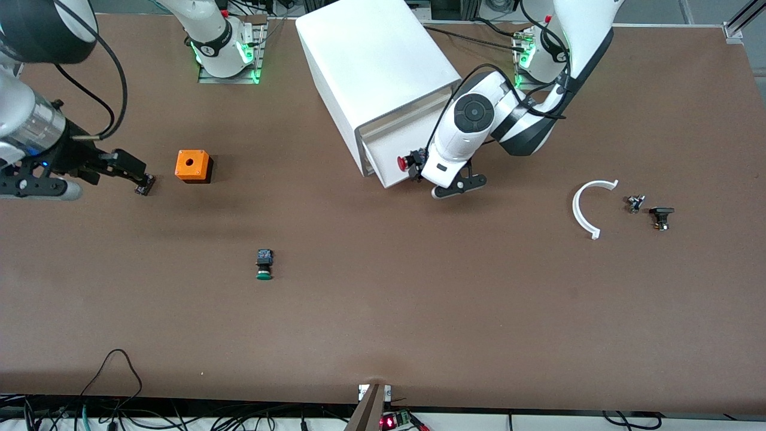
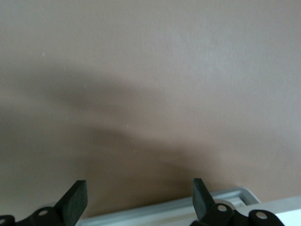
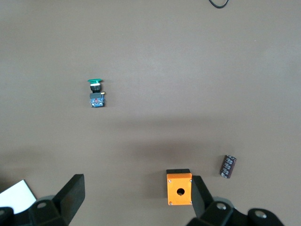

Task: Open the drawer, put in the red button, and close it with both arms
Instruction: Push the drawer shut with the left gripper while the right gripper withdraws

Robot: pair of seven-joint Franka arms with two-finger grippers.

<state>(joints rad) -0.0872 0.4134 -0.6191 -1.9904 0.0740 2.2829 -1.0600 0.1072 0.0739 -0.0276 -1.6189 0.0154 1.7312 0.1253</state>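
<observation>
Right now my left end effector (image 1: 418, 167) sits at the open front of the white tray drawer (image 1: 383, 157) of the big white boxy cabinet (image 1: 374, 72), its fingers spread wide, and the small red mushroom-capped push button (image 1: 404, 162) lies just beside it at the drawer's lip. Light, rigid plastic, I judge, with a rounded, slippery-looking cap, so its black-and-blue boxy body is the better hold. My right end effector (image 3: 136, 200) waits, fingers wide apart, above the brown surface (image 1: 419, 299) near the orange box with a round hole (image 1: 192, 166).

You have cabinet (image 1: 374, 72) at bench's robot-side edge, midway along. Red button (image 1: 408, 161) lies in pulled-out drawer (image 1: 392, 157), under left gripper (image 1: 419, 170). Box (image 1: 192, 166) toward right arm's end. Green-capped button (image 1: 264, 264) nearer camera-side edge. Curved strip (image 1: 586, 206) toward left arm's end.
</observation>
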